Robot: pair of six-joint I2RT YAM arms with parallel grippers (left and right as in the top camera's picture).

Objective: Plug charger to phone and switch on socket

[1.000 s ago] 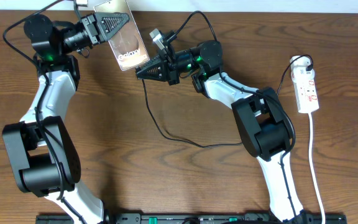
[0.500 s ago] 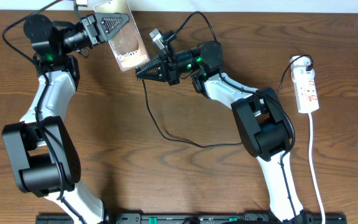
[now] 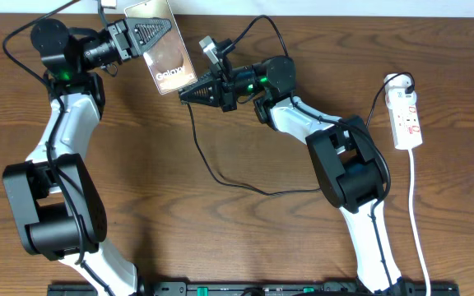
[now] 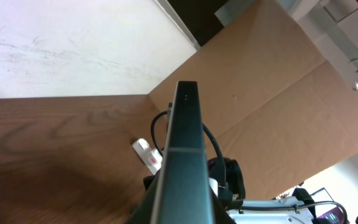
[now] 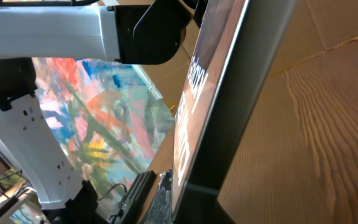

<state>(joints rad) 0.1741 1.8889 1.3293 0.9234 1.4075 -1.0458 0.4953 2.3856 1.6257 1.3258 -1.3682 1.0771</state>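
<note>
Wood-grained brown bench (image 3: 138, 164) fills the overhead view. The phone (image 3: 171, 66) is lifted off it, clamped at its upper end in the left pincer (image 3: 163, 27), whose jaws are closed on the slab. The bronze screen with white "Galaxy" lettering faces up. The phone's lower end slants toward the right pincer (image 3: 184, 95), whose tip sits just beside that lower edge; whether they touch cannot be told. The right pincer's jaws are pressed together on the end of the charger (image 3: 264, 193), and the plug tip itself is hidden. From this pincer the thin black cable drops away and loops across the bench beneath the right arm. Well apart from both pincers, out past the right arm's elbow, the socket (image 3: 406, 122) lies flat on the bench. Its white cord (image 3: 415, 222) trails toward the near edge.
</note>
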